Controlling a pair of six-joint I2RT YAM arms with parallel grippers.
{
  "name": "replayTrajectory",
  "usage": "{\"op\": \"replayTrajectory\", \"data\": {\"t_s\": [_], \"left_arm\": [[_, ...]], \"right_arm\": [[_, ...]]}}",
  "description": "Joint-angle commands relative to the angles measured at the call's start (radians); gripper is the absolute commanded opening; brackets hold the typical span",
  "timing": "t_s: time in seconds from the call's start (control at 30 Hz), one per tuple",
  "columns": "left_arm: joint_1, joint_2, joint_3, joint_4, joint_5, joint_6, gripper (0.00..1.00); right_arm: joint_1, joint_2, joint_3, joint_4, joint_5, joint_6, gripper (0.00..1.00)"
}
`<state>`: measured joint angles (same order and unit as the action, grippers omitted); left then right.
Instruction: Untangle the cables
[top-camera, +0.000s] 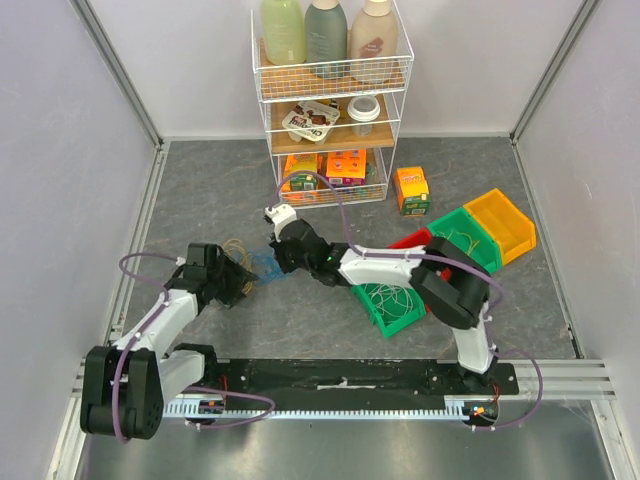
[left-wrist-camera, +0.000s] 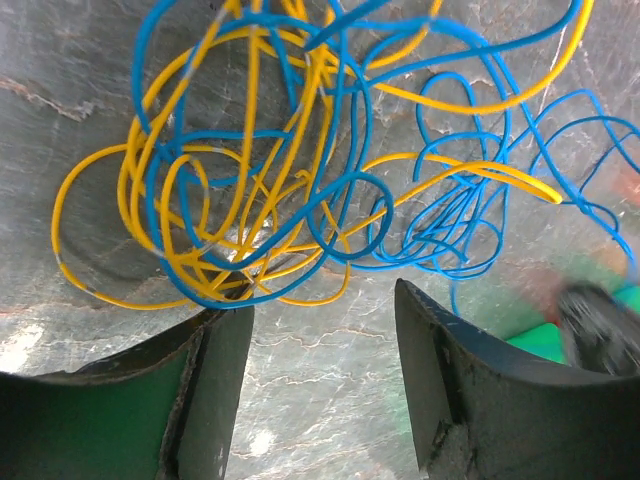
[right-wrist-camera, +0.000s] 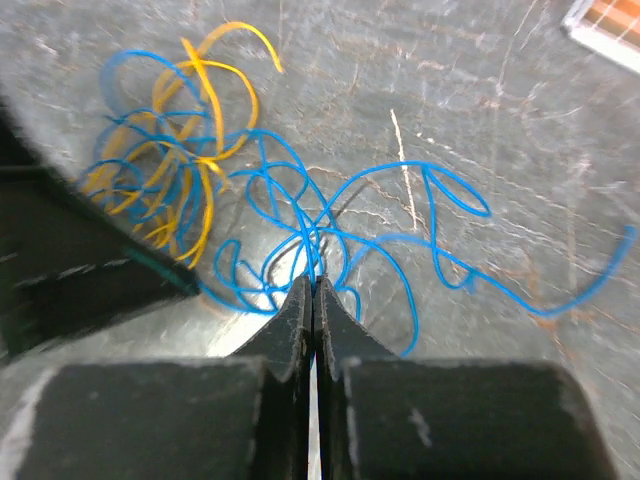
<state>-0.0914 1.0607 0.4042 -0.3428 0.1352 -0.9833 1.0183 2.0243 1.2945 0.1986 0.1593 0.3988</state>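
tangle of thin yellow and blue flexible wires (left-wrist-camera: 300, 150) lies on grey marbled tabletop (left-wrist-camera: 330, 380), between both arms, left of green plastic bin (top-camera: 368, 305); right gripper (right-wrist-camera: 312, 285) pressed together, looks like it's pinching blue wire strand (right-wrist-camera: 305, 245) at tips; left gripper (left-wrist-camera: 322, 300) spread, nothing between, hovering just short of yellow loops (left-wrist-camera: 215, 262); tip imo: left clamps yellow-only strands low, right then draws blue away slowly, sideways; yanking probably tightens knot, or thin wire slips out
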Motion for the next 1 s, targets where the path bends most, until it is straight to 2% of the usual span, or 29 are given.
{"op": "replayTrajectory", "data": {"t_s": [0.0,0.1,0.2,0.37,0.53,0.63,0.73,0.87,0.97], "left_arm": [[0.030,0.006,-0.071,-0.015,-0.029,-0.020,0.66],[0.042,-0.030,-0.096,-0.001,-0.025,-0.028,0.66],[0.048,-0.051,-0.107,0.004,-0.023,-0.029,0.66],[0.055,-0.051,-0.108,0.008,-0.008,-0.012,0.65],[0.065,-0.085,-0.105,-0.015,0.006,0.001,0.64],[0.071,-0.139,-0.085,-0.022,0.099,0.046,0.65],[0.074,-0.244,-0.051,-0.045,0.200,0.074,0.70],[0.074,-0.448,-0.010,-0.001,0.377,0.087,0.77],[0.074,-0.554,0.057,-0.073,0.374,0.110,0.80]], "right_arm": [[0.028,-0.284,0.015,-0.118,0.042,-0.002,0.00],[0.029,-0.436,0.057,-0.192,-0.023,0.023,0.00],[0.031,-0.570,0.098,-0.195,-0.061,0.049,0.00],[0.029,-0.622,0.294,-0.343,-0.081,0.043,0.00],[0.028,-0.619,0.465,-0.384,-0.059,0.015,0.00],[0.028,-0.558,0.592,-0.421,-0.086,-0.005,0.00],[0.028,-0.494,0.699,-0.484,-0.084,-0.035,0.00],[0.026,-0.460,0.740,-0.524,-0.067,-0.048,0.00],[0.028,-0.472,0.711,-0.501,-0.089,-0.046,0.00]]}}
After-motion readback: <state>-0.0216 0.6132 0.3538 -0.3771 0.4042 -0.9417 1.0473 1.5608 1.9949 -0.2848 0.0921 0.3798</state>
